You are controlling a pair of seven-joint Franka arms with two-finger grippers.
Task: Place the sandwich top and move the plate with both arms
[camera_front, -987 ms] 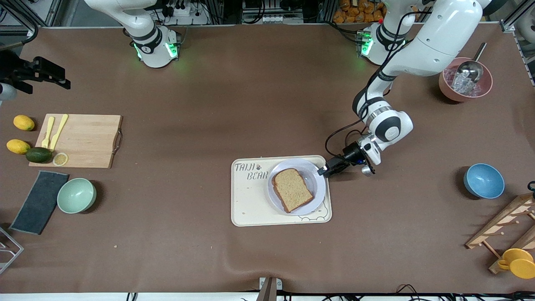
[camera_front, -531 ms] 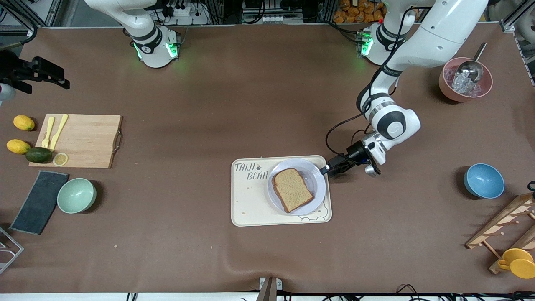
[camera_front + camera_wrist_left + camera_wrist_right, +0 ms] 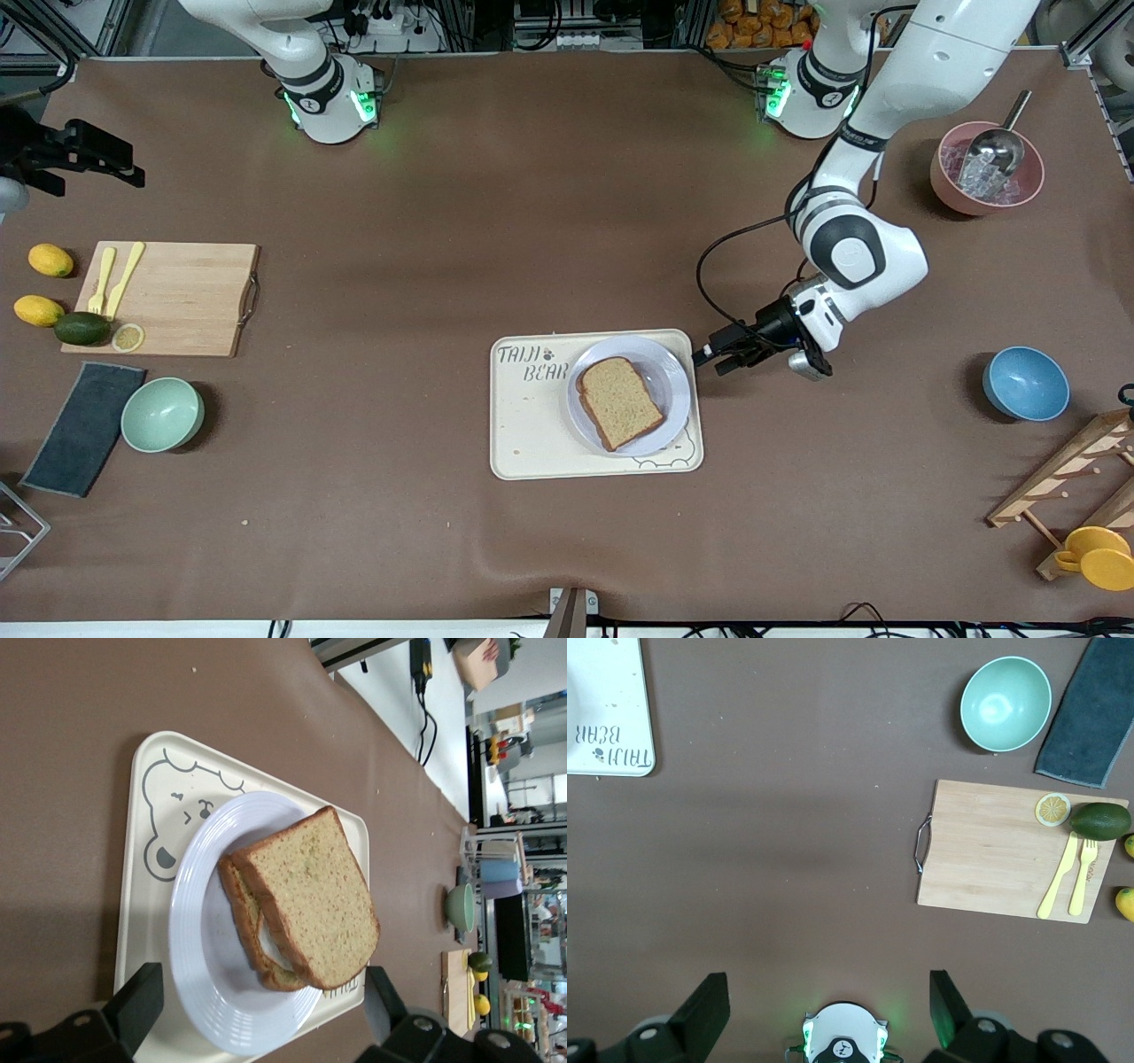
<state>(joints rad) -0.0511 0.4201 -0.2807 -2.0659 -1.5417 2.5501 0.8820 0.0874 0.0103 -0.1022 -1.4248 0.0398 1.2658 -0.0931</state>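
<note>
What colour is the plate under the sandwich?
Pale lavender-white; the plate shows best in the left wrist view, on the cream tray.

Even, bright overhead light; soft shadows pool on the bench (image 3: 549,221) beneath objects. Green base lamps glow. Pictures sharp, no glare.

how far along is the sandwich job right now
Done: the sandwich top lies on the lower slice, on the plate, which sits on the bear tray.
In hand: nothing is held. The left gripper is open, beside the tray's edge toward the left arm's end. The right gripper waits, open, high over bare table.
Left: nothing.
</note>
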